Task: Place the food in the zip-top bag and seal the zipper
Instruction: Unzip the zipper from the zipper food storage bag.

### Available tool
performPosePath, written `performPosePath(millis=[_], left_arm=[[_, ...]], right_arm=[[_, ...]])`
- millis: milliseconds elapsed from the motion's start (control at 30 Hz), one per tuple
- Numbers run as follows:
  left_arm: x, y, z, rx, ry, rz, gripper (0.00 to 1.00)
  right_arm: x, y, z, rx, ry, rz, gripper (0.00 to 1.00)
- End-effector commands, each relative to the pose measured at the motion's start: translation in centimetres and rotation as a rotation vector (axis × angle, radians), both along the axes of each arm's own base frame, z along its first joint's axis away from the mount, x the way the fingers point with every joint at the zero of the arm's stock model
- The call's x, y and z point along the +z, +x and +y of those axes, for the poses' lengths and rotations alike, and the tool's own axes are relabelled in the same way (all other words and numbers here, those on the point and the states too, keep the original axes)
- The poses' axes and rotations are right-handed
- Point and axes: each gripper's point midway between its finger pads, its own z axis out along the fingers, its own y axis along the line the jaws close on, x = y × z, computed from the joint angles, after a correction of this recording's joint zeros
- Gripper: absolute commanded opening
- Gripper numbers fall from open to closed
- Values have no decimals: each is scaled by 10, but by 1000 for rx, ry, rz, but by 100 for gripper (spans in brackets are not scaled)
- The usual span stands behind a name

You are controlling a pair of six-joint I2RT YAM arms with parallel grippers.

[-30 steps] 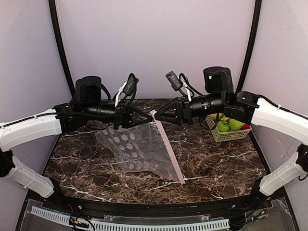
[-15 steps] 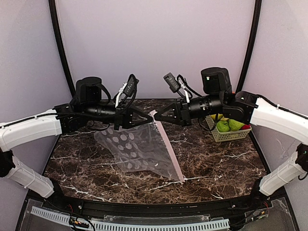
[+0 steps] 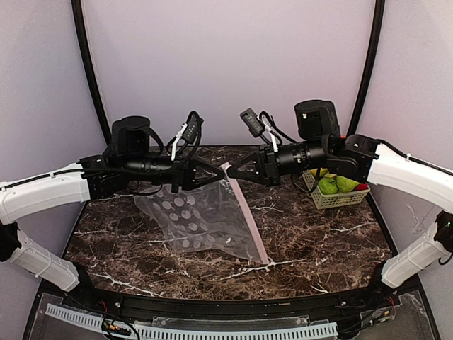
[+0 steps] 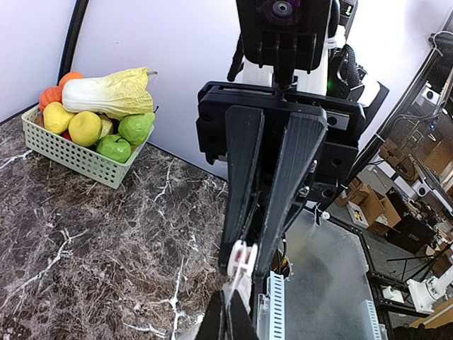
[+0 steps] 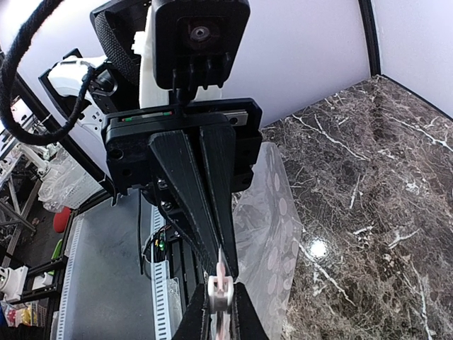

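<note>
The zip-top bag (image 3: 202,219) hangs by its far corner, its dotted body trailing onto the table. The pink zipper (image 3: 248,212) runs down its right edge. My left gripper (image 3: 215,174) is shut on the bag's edge at that corner; its fingers pinch the strip in the left wrist view (image 4: 236,310). My right gripper (image 3: 233,170) faces it, shut on the white slider tab (image 5: 221,290), and shows in its own view (image 5: 221,308). The food lies in the basket: cabbage (image 4: 106,91), lemon (image 4: 85,127), pear (image 4: 134,126), tomato (image 4: 51,95).
The pale green mesh basket (image 3: 340,198) stands at the table's right side, behind the right arm. The marble table (image 3: 318,241) is ringed by pale walls. A white slotted rail (image 3: 212,331) runs along the near edge.
Both grippers have stayed together at the bag's corner. The bag's body has swung slightly left, and the strip's lower end has moved a little up and left.
</note>
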Motion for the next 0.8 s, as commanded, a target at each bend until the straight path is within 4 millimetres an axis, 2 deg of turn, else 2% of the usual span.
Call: performPosePath(millis=[0,500,767], left_arm=[[-1,6,9,62,-1,10,1],[7,22,24,119,-73,49,1],[7,32,35,153,-89,60,1]], right_arm=[[-9,-3,0,5,-28,6,0],[-29,2,0,-17,-84,24,0],[-33,4,1,-22,-97,26,0]])
